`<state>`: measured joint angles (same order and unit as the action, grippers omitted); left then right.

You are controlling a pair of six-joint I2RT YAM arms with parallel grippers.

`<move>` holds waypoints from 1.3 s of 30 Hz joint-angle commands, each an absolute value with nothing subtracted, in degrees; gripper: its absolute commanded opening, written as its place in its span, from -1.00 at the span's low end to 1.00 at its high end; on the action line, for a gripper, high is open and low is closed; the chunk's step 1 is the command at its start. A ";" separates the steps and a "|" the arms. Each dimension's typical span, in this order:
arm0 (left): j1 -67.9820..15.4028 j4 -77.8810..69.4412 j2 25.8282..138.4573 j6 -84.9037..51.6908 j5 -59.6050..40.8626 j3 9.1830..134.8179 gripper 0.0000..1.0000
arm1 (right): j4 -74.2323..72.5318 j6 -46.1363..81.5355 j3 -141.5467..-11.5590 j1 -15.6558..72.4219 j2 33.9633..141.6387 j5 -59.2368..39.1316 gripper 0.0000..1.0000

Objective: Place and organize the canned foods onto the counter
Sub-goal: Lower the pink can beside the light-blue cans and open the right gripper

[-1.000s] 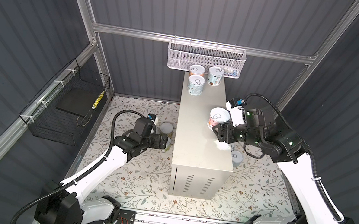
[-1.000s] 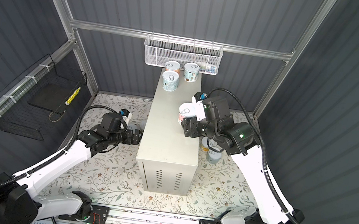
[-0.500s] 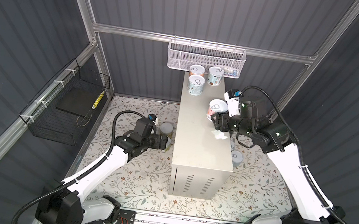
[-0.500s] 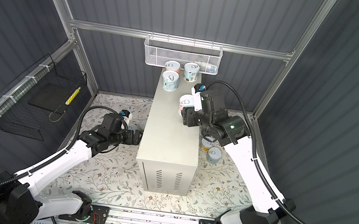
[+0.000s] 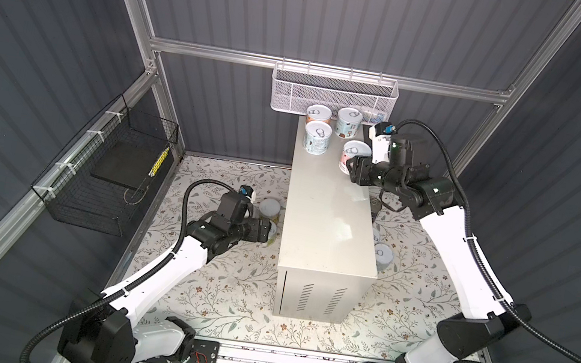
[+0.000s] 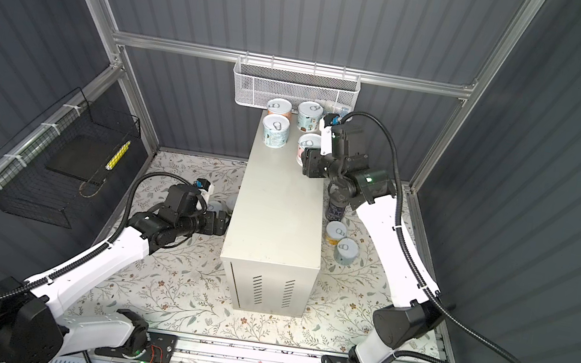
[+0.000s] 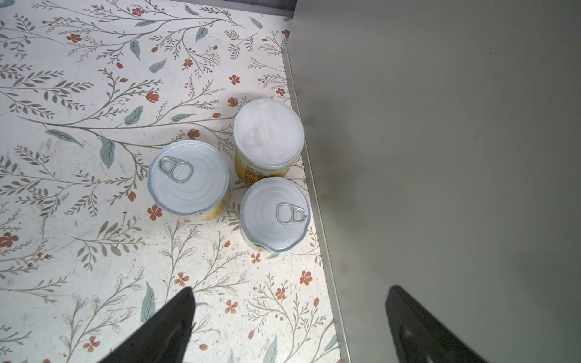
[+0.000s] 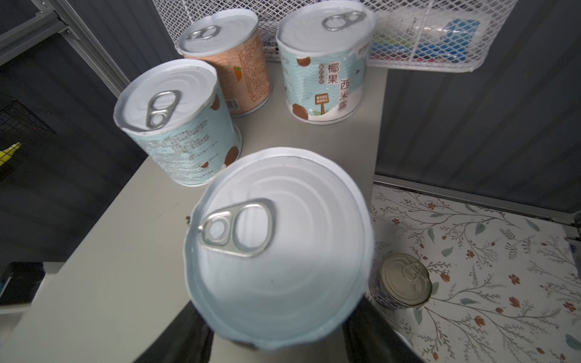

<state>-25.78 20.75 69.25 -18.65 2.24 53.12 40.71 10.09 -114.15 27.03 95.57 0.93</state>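
Our right gripper (image 5: 351,163) is clamped on the sides of the pink-labelled can (image 8: 279,251), held over the far end of the counter (image 5: 325,227). We judge the can rigid, weighty and slick-walled, best gripped across its girth. A blue-labelled can (image 8: 176,125) crowds just beyond the fingertips, with the white mesh basket (image 8: 440,47) farther on. Our left gripper (image 7: 289,290) hangs spread wide, the nearest floor can (image 7: 275,213) just ahead against the counter's wall.
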 commanded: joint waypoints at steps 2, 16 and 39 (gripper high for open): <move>-25.47 20.83 69.12 -17.98 3.34 52.62 0.91 | 38.29 10.02 -118.22 25.97 98.75 -1.66 0.26; -25.41 21.01 69.17 -17.54 3.71 52.47 0.89 | 40.51 10.08 -129.36 25.09 107.43 -1.70 0.27; -25.48 21.18 69.63 -17.29 3.69 52.72 0.89 | 40.99 11.94 -131.99 24.09 110.16 -2.08 0.30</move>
